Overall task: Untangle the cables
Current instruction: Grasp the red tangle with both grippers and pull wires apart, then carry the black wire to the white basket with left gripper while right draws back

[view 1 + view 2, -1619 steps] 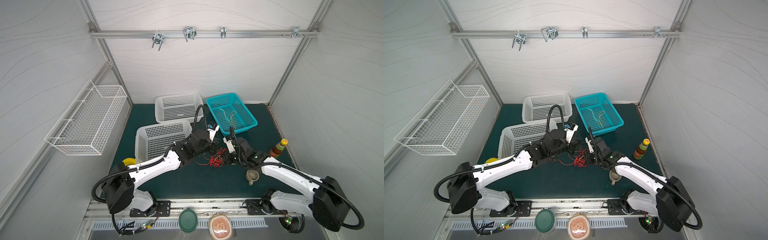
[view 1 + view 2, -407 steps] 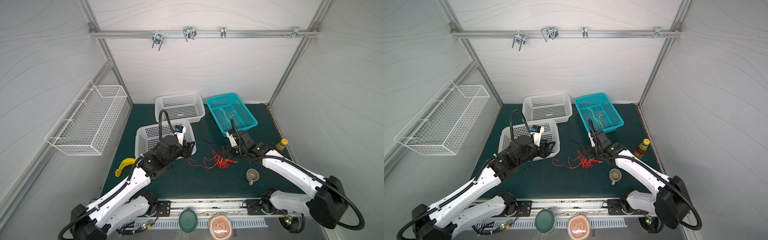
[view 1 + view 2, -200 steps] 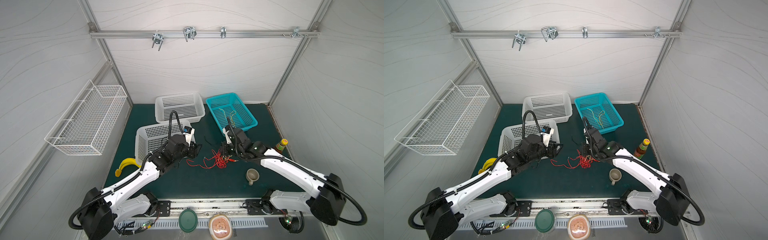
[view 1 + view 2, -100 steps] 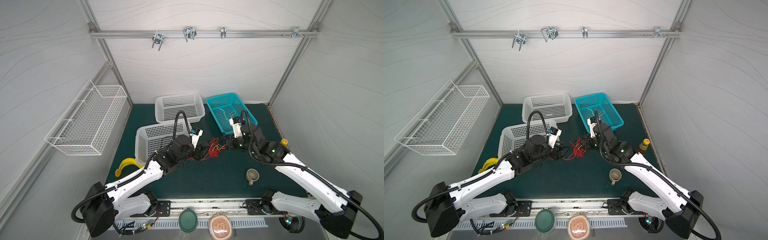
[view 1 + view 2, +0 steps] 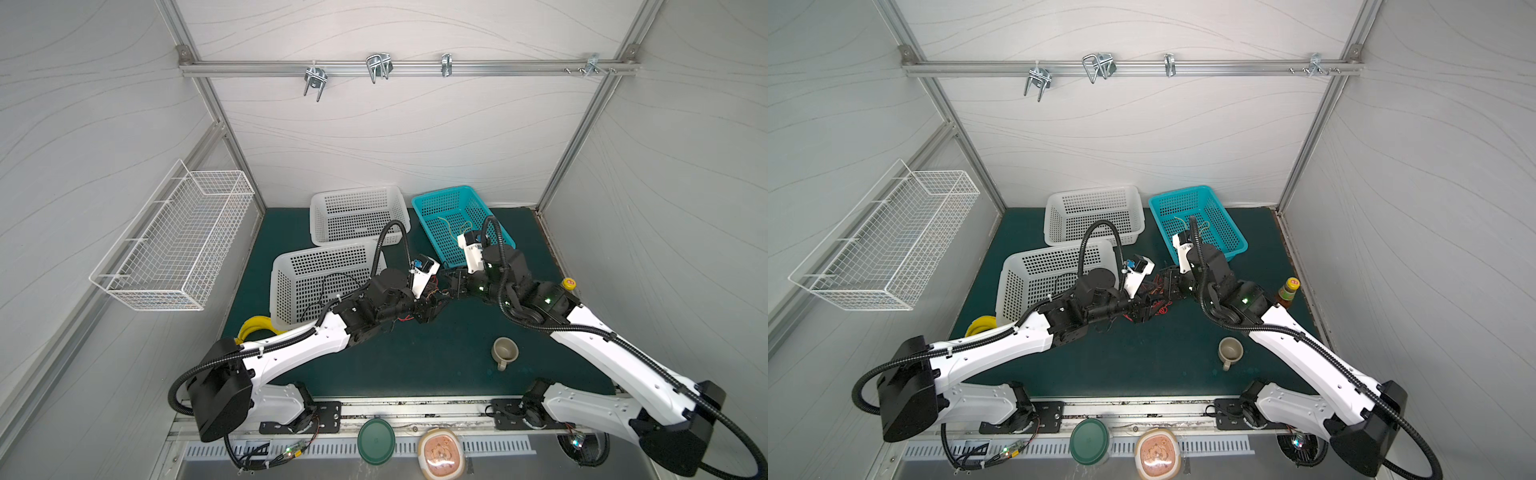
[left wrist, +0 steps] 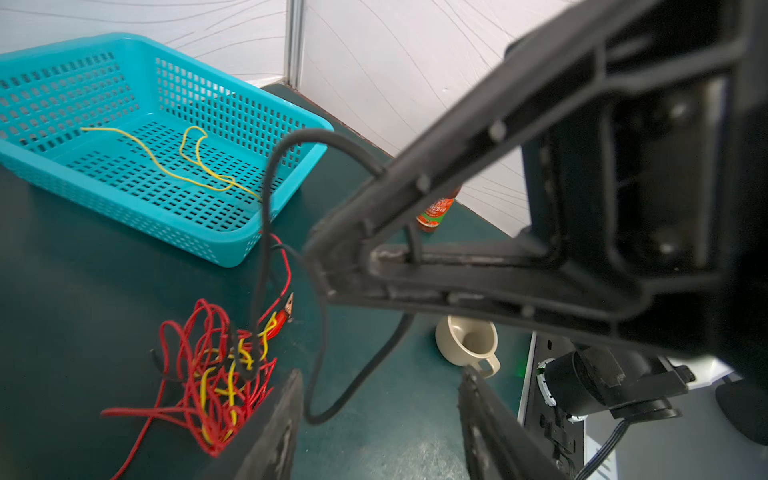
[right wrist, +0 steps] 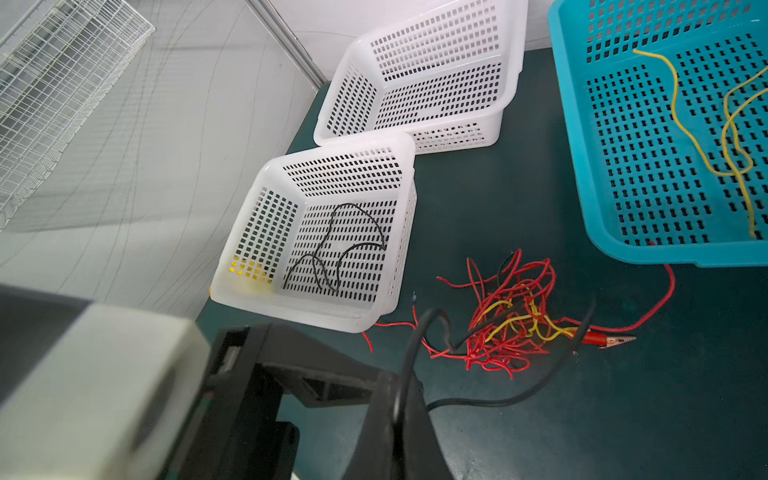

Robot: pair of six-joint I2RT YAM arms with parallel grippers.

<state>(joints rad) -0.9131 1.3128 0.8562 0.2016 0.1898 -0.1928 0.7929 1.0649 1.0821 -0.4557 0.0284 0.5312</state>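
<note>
- Lying on the dark green surface [image 7: 582, 415], just in front of the teal basket [image 7: 706, 259] and beside the nearer white basket [image 7: 405, 232], the cables [image 7: 511, 324] form one loose heap.
- We see mostly thin red strands, looped and crossed over one another. A few yellow lengths thread through the middle, and short black pieces lie among them.
- We note a red clip [image 7: 602, 338] with bare metal teeth at the heap's edge. From it a red strand arcs away to the teal basket's near wall.
- The right pincer [image 6: 328, 266] has its jaws pressed together on a black cable [image 6: 266, 216].
- We see that cable raised off the surface: one run drops straight into the heap, and another sags in a loop below the jaws.
- The left pincer [image 6: 380, 374] stands with its jaws apart, and bare surface shows between them. The sagging black loop passes just beside one finger [image 6: 282, 415].
- In a top view we make out only scraps of red [image 5: 1160, 308], because the two pincers meet right above the heap.
- A separate yellow cable [image 6: 166, 170] lies curled on the floor of the teal basket.
- A second black cable [image 7: 332, 249] lies bent inside the nearer white basket.
- A beige mug [image 6: 469, 340] stands on the surface, apart from the heap.
</note>
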